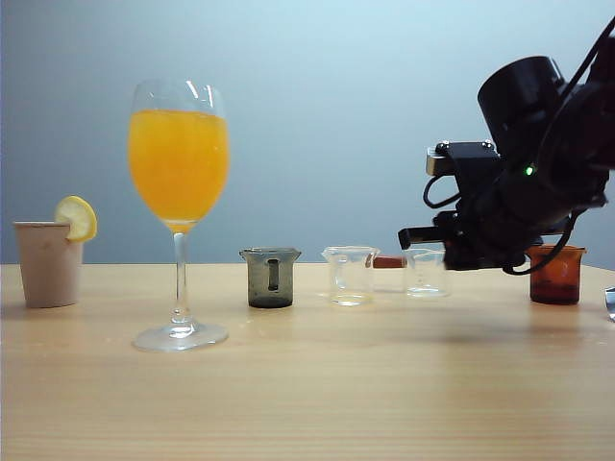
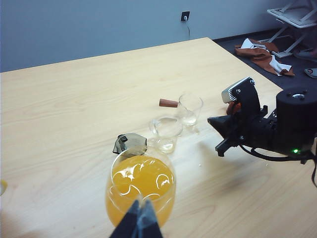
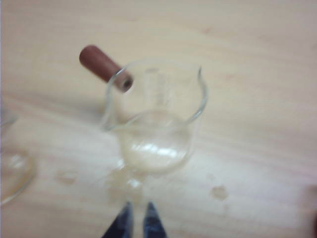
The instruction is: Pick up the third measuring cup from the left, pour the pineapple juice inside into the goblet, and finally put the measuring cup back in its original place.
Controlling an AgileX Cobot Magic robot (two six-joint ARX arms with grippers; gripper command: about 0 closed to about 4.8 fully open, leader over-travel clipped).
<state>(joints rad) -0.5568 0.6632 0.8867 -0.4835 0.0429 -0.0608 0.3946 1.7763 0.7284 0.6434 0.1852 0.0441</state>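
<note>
The third measuring cup (image 1: pixel 426 273) (image 2: pixel 189 108) (image 3: pixel 156 124) stands upright on the wood table, clear, with a reddish-brown stub handle (image 3: pixel 101 64). No pineapple juice shows in it; only a clear wet bottom is visible. The goblet (image 1: pixel 179 163) (image 2: pixel 141 186) stands at the left, filled high with orange liquid. My right gripper (image 1: pixel 411 235) (image 2: pixel 218 134) (image 3: pixel 138 206) hangs shut and empty just short of the cup, above the table and apart from it. My left gripper (image 2: pixel 140 204) is shut with nothing in it, held high above the table and away from the goblet.
A grey cup (image 1: pixel 270 279) and a plain clear cup (image 1: pixel 350 276) stand left of the third cup, and an amber cup (image 1: pixel 555 276) right of it. A beige cup with a lemon slice (image 1: pixel 48 261) sits far left. Small droplets (image 3: pixel 218 192) mark the wood.
</note>
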